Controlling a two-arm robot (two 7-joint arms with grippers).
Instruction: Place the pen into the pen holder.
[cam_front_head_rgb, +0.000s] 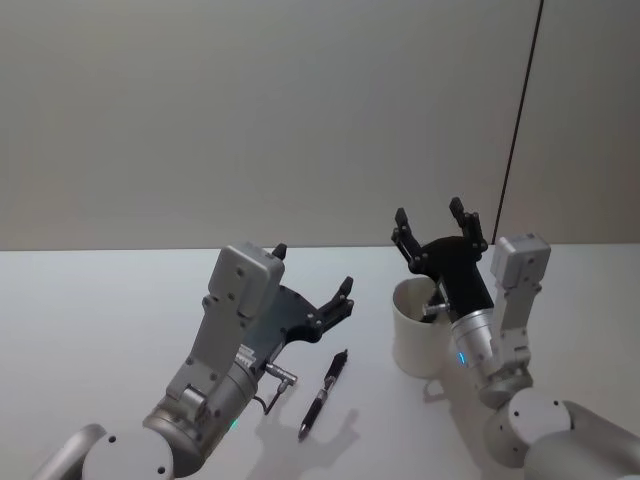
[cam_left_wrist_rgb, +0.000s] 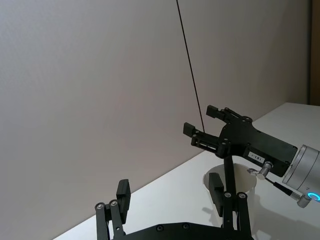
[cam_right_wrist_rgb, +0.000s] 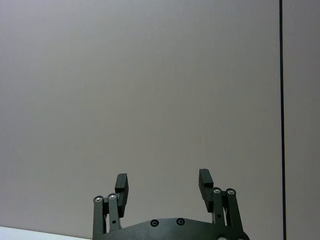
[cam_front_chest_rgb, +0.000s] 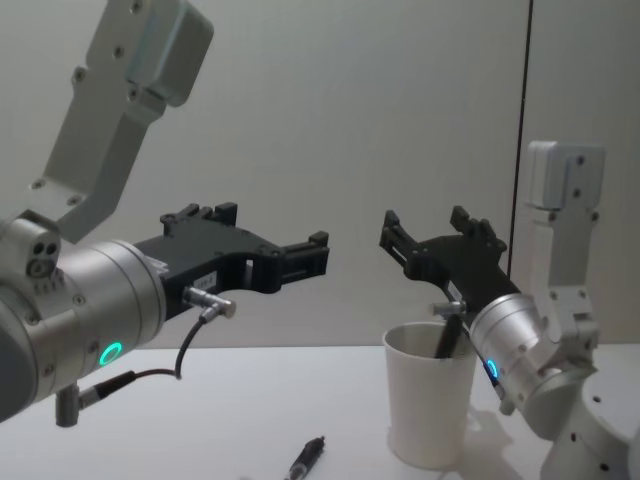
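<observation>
Pen location?
— Slim dark pen, lying flat on the white counter, between the left arm and the cup. It touches neither.

Holder?
— Plain white tapered paper cup with a rolled rim, upright, just to the right of the pen. A dark slender stick leans inside against the rim; can't tell what it is.

Pincers?
— Left pincer is spread and empty, above the counter near the pen. Right pincer is also spread and empty, tilted upward above the cup's rim.
</observation>
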